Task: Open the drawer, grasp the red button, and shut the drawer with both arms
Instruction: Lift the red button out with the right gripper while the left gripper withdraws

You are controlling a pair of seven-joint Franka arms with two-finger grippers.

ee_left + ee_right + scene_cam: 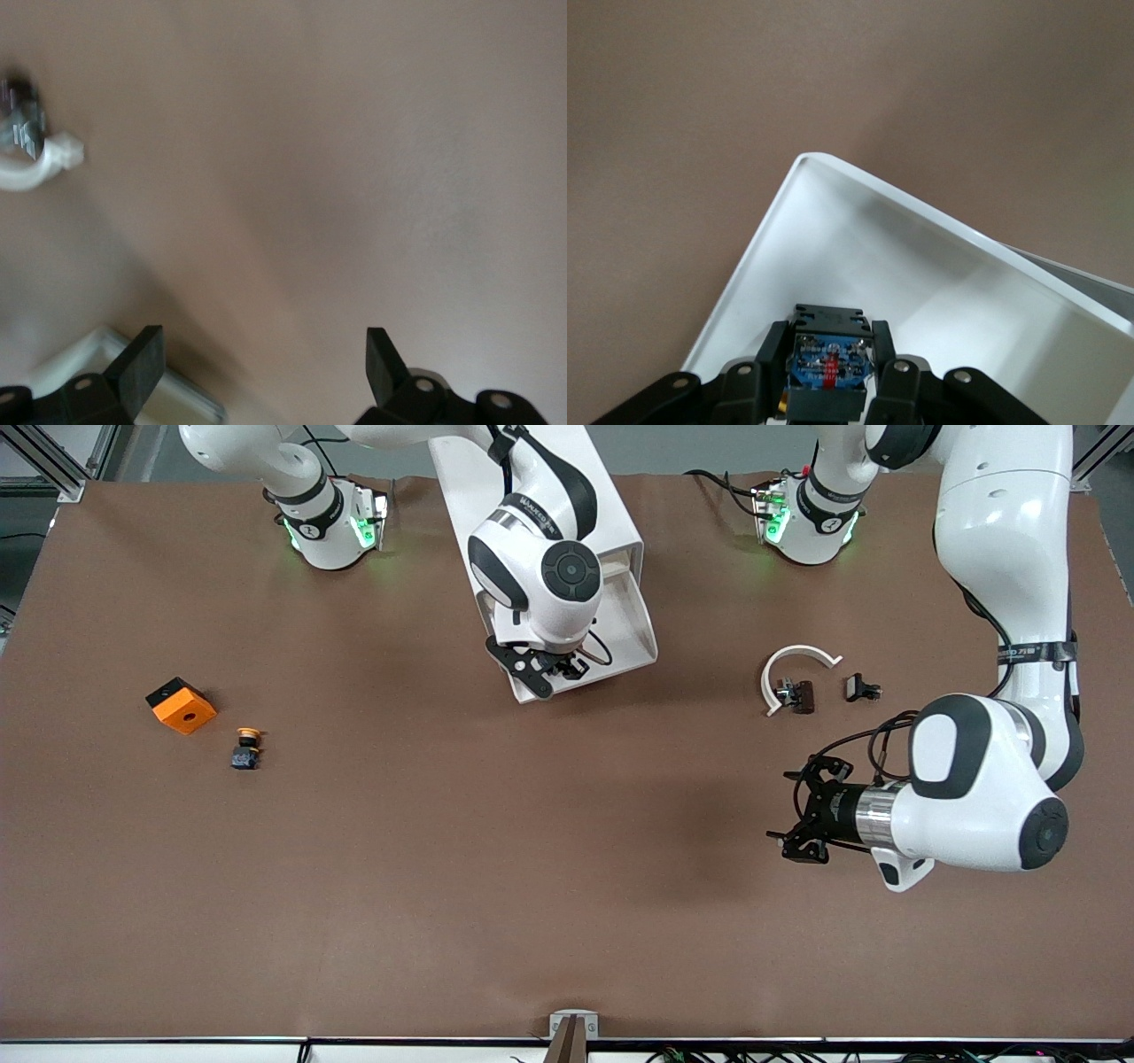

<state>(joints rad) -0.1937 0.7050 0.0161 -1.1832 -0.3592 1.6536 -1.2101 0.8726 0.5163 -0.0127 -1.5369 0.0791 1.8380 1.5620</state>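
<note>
The white cabinet (540, 487) lies between the arms' bases. One drawer (631, 607) is pulled out toward the front camera; its white tray also shows in the right wrist view (939, 274). My right gripper (542, 673) hangs over the tray's outer end. In the right wrist view it (828, 341) is shut on the button's black-blue body (828, 363); the red cap is hidden. My left gripper (787, 815) is open and empty over bare table toward the left arm's end, with its fingers wide apart in the left wrist view (264, 354).
An orange cube (182, 706) and a yellow-capped button (247, 748) lie toward the right arm's end. A white C-shaped ring (793, 664), also in the left wrist view (35, 164), and two small dark parts (800, 696) (861, 687) lie near the left gripper.
</note>
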